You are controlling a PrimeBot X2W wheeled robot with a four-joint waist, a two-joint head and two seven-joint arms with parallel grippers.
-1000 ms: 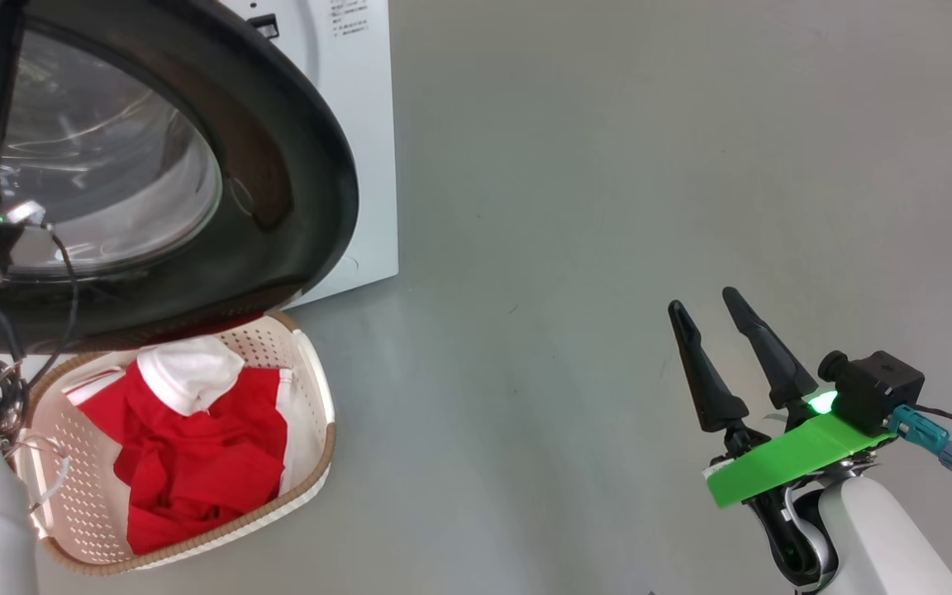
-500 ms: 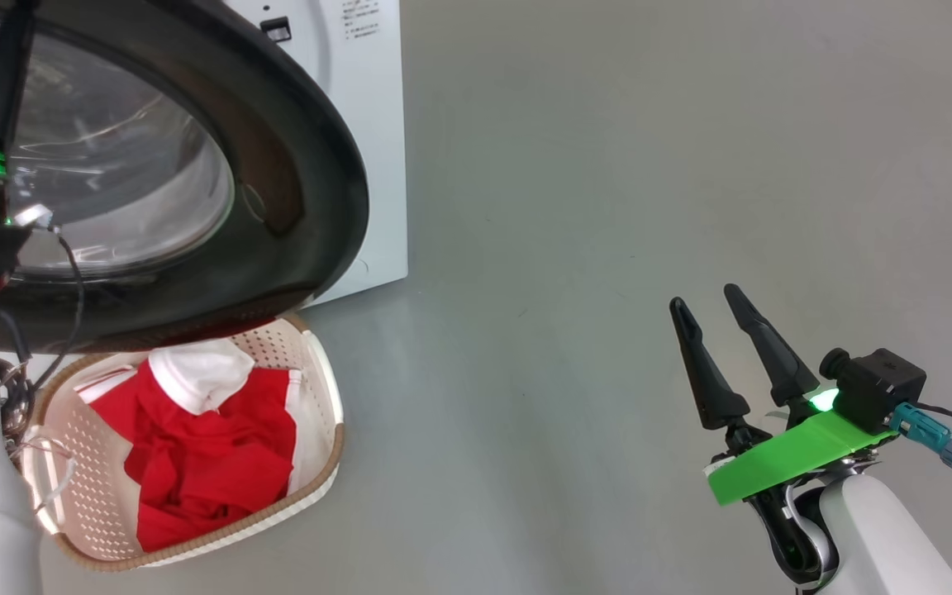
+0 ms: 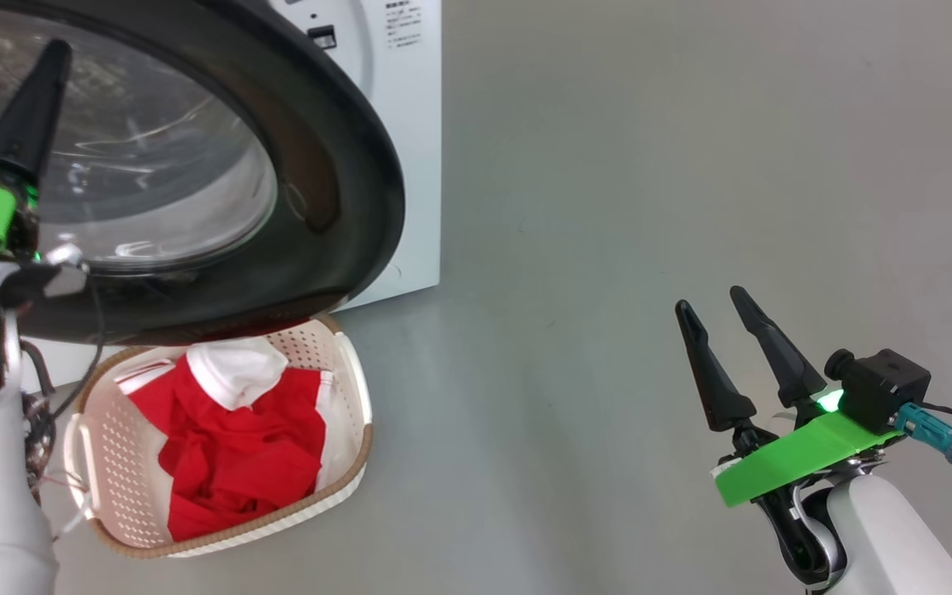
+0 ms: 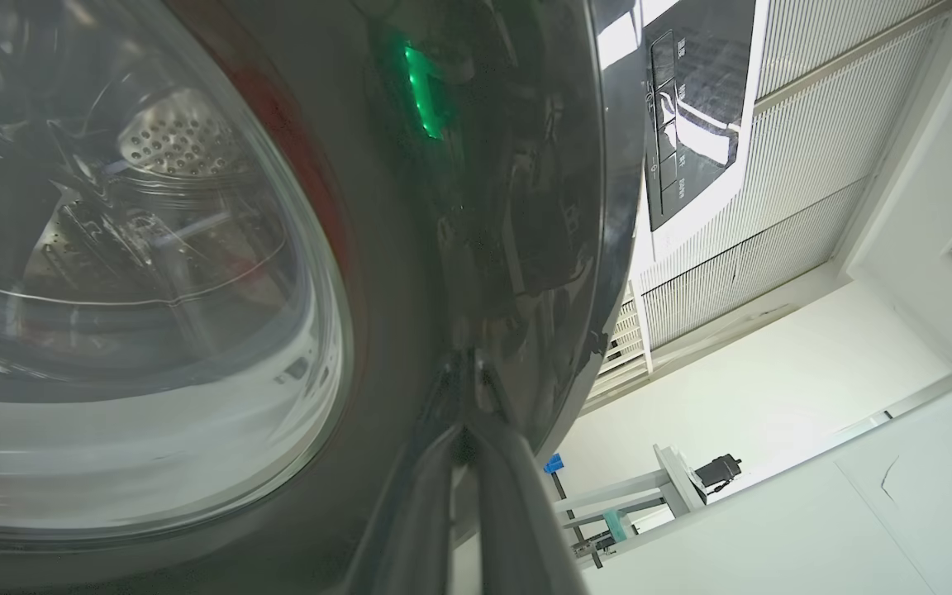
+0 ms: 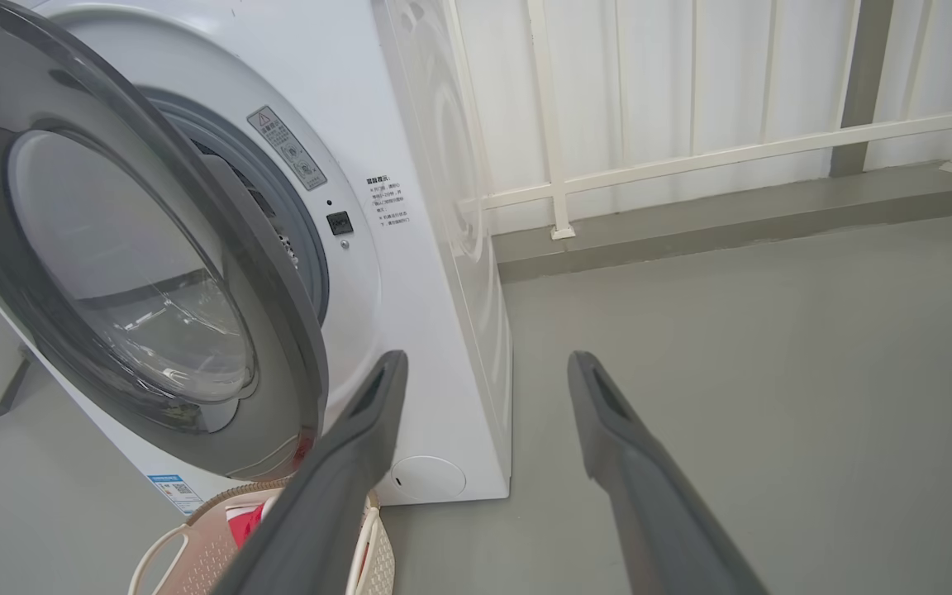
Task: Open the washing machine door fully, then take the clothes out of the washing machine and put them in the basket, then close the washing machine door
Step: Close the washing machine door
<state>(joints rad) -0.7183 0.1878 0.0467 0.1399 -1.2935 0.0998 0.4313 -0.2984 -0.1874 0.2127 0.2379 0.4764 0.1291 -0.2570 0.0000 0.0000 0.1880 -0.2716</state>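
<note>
Camera panned; closed left end effector (image 4: pixel 464 428) seemingly touches door (image 4: pixel 492 248); right end effector (image 3: pixel 709 299) spread.

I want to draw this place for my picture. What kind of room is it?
Probably a laundry spot in a workshop or test space rather than a home. There is a white washing machine, a basket of red clothes at its foot, and a bare grey floor with a white railing.

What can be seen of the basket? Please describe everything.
The basket is small, rectangular, cream-white perforated plastic by its look, with a brown woven-look rim and white side handles. It stands upright on the grey floor before the washing machine, its far end under the open door. Red and white clothes lie inside.
</note>
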